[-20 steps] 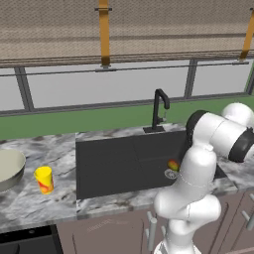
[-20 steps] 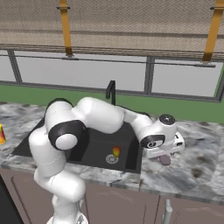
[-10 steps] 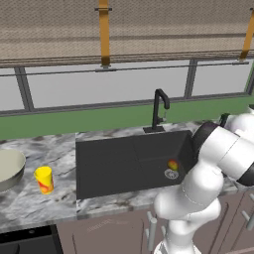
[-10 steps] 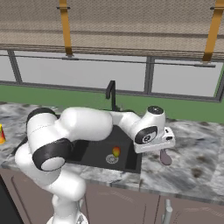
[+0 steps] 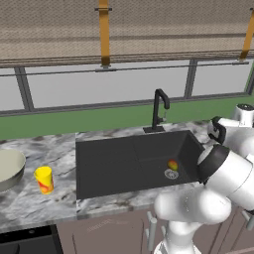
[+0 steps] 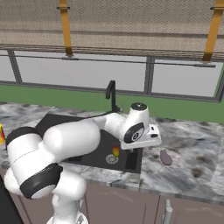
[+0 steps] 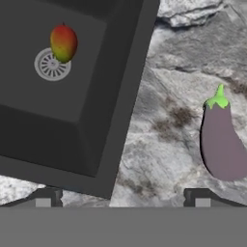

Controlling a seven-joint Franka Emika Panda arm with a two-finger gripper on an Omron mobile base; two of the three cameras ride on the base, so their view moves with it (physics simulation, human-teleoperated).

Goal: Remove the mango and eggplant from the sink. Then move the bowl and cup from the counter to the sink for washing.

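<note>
While the arm bends over the right end of the sink (image 5: 129,163) in the left base view, the mango (image 5: 172,164) lies on the basin floor touching the round drain (image 5: 171,173), and the black faucet (image 5: 159,110) stands behind the basin. Far to the left on the tabletop (image 5: 54,151) stand the yellow cup (image 5: 44,179) and, just beyond it at the picture's edge, the pale bowl (image 5: 9,168), the two close but apart

From the right base view the hand hangs over the sink's right rim, with the mango (image 6: 116,151) low in the basin beside the drain to the hand's left. On the marbled tabletop to the hand's right lies the eggplant (image 6: 166,156), outside the sink and apart from its edge

Seen from the hand view, the fingers (image 7: 124,197) stand spread wide with nothing between them, their two dark tips at the bottom. Between the tips lies bare tabletop and the sink's corner. Above the right tip lies the eggplant (image 7: 221,142), green stem cap pointing away. Well beyond the left tip the mango (image 7: 63,42) rests against the drain (image 7: 52,64)
</note>
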